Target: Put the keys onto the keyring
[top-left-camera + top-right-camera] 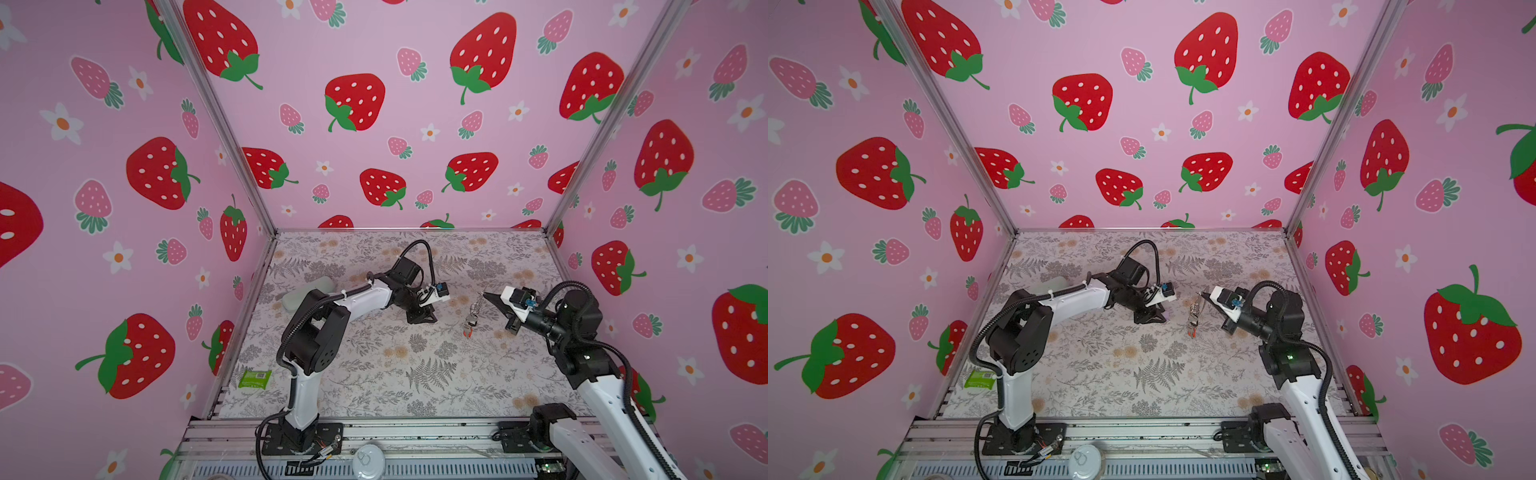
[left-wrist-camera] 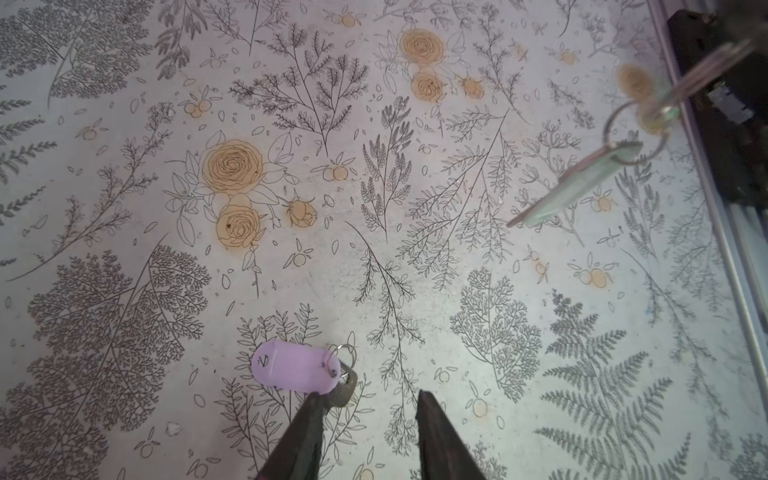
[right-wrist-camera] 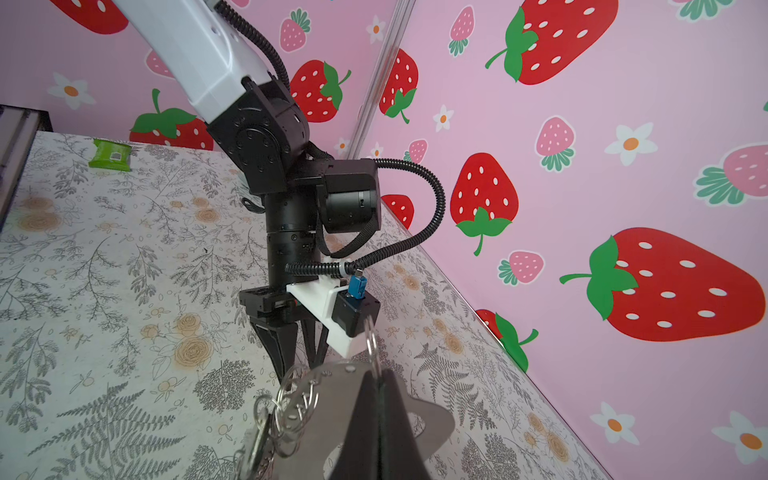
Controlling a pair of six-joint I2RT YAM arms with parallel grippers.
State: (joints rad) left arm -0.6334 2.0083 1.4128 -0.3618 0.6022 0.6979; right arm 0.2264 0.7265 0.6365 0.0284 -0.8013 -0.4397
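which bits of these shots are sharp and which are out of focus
Left wrist view: lilac-tag key sharp, hanging keys blurred. Right wrist view: keyring close to the lens, soft. Both top views: evenly lit, the hanging keys too small for detail.

Pink walls [image 1: 415, 124] printed with strawberries and white flowers are enclosing the space on three sides. Silver posts [image 1: 226, 129] are running up the two far corners. A grey fern-and-rose print is covering the tabletop [image 1: 415, 386], with a metal rail [image 1: 415, 434] lying along its near edge. Soft, even light is falling.
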